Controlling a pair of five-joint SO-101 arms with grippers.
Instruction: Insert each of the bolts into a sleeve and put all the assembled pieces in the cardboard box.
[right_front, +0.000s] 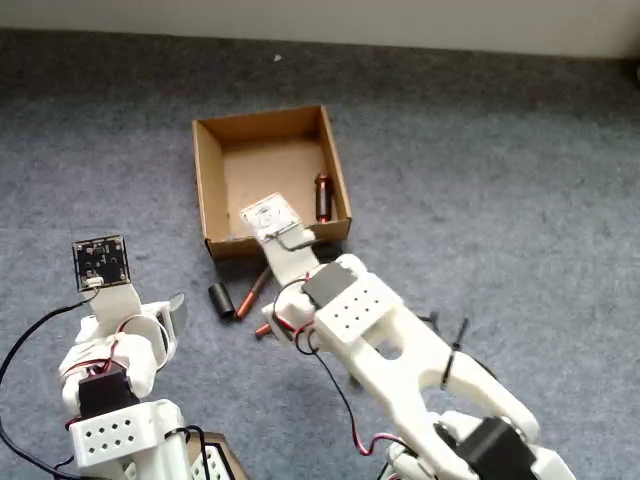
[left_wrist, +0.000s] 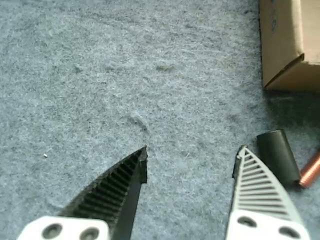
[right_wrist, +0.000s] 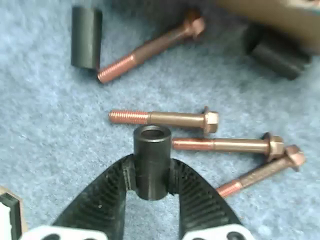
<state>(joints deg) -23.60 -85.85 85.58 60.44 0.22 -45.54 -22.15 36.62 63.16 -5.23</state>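
My right gripper (right_wrist: 151, 172) is shut on a black sleeve (right_wrist: 151, 160), held upright just above the carpet with its open bore showing. Three copper bolts (right_wrist: 165, 118) (right_wrist: 227, 145) (right_wrist: 265, 170) lie just beyond it. A fourth bolt (right_wrist: 150, 47) lies farther off, its threaded tip at a second sleeve (right_wrist: 86, 37), and a third sleeve (right_wrist: 277, 50) lies by the cardboard box (right_front: 208, 180). One assembled piece (right_front: 322, 197) lies inside the box. My left gripper (left_wrist: 194, 155) is open over bare carpet, beside the black sleeve (left_wrist: 277, 155) and a bolt (left_wrist: 311, 170).
The right arm (right_front: 350, 310) stretches from the lower right to the box's front wall. The left arm (right_front: 110, 370) sits at the lower left. Grey carpet lies open to the left, right and behind the box.
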